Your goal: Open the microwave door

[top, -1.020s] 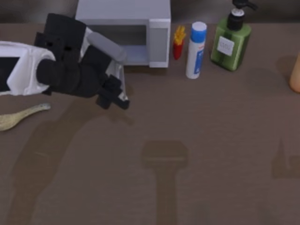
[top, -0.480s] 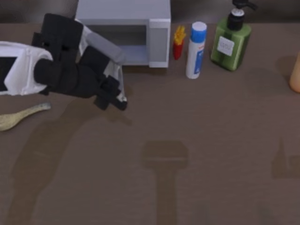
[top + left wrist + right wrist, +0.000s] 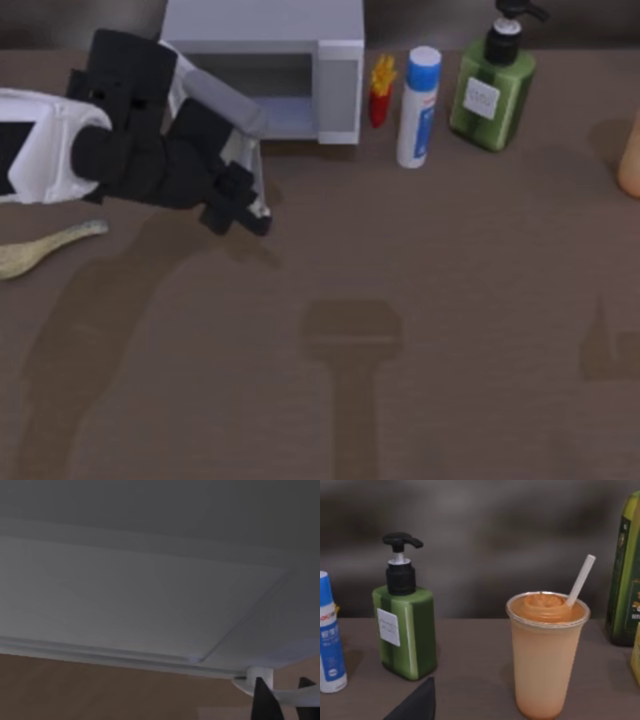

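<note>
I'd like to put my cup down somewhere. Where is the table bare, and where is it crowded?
Bare: the wide front of the table, below the bottles. Crowded: the back row, microwave, blue-capped bottle, green pump bottle. The left gripper holds the microwave door; a spoon lies left.

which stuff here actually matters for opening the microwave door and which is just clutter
Part of the job:
- microwave
- microwave door, swung open toward the table's left
- left gripper, at the door's free edge

Just lying about:
- fries toy
- blue-capped white bottle
- green pump bottle
- orange drink with straw
- spoon
- dark green bottle
</note>
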You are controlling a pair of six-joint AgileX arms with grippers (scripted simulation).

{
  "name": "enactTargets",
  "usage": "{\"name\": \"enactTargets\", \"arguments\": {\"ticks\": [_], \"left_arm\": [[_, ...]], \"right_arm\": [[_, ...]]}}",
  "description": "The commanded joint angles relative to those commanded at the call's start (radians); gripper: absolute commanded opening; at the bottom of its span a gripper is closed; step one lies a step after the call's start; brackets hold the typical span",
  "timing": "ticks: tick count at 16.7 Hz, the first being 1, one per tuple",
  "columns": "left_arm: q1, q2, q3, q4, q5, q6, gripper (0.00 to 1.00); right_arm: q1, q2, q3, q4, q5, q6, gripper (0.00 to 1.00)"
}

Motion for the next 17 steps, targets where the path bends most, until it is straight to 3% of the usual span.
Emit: {"name": "enactTargets", "arguments": {"ticks": [10,17], "left_arm": [[0.0,0.0,0.0,0.0,0.0,0.0,0.0],[0.021,-0.007,-0.004,-0.019,0.043,0.055,0.0]], "right_arm": [[0.0,0.0,0.0,0.0,0.0,0.0,1.0],[0.0,0.0,0.0,0.0,0.0,0.0,1.0]]}}
